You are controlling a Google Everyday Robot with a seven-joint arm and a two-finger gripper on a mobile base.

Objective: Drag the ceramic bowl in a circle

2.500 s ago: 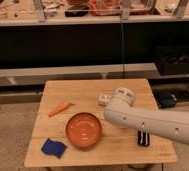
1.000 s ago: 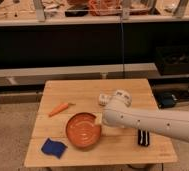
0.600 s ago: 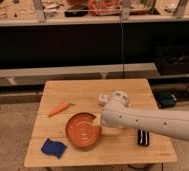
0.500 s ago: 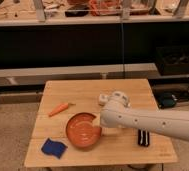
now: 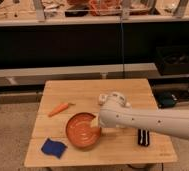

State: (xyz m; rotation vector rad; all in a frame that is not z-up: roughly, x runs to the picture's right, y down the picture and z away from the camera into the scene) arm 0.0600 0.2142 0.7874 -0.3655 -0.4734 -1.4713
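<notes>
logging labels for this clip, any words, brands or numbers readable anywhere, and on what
No text can be read anywhere in the camera view.
ceramic bowl: plain glaze, no marking.
gripper, at the bowl's right rim: no label visible.
white arm: only a row of dark dots, no letters.
black object on the wooden table: pale stripes, too blurred to read as text.
shelf clutter at the top: too blurred to read.

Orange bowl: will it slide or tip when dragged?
Wide and shallow, the bowl probably slides on the wooden table rather than tipping. Its glossy glaze suggests it is slippery and breakable. The end effector sits at its rim.
</notes>
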